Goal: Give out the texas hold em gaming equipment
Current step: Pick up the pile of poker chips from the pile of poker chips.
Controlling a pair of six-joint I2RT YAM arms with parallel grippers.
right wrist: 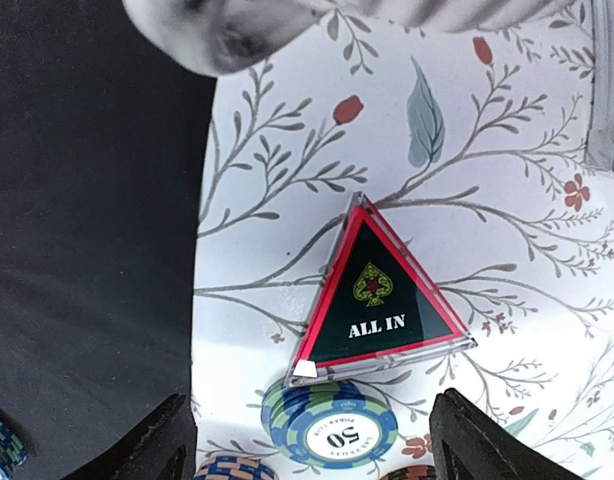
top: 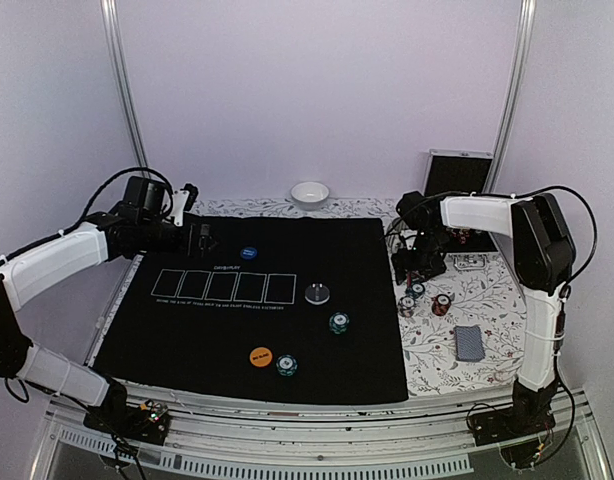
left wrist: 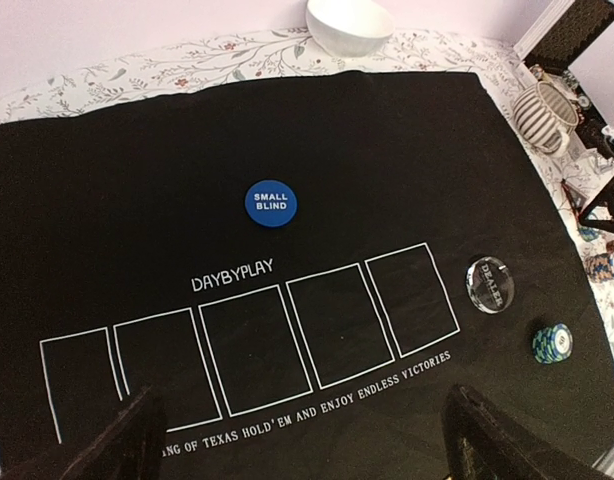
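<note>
On the black mat lie a blue "small blind" disc, a clear dealer button, an orange disc and two green chip stacks. My left gripper is open and empty above the mat's far left. My right gripper is open over the floral cloth, above a green-blue "50" chip stack. The red triangular "ALL IN" marker lies just beyond the stack. More chip stacks and the card deck lie to the right.
A white bowl stands behind the mat. A ribbed mug stands upright near my right gripper. An open black case stands at the back right.
</note>
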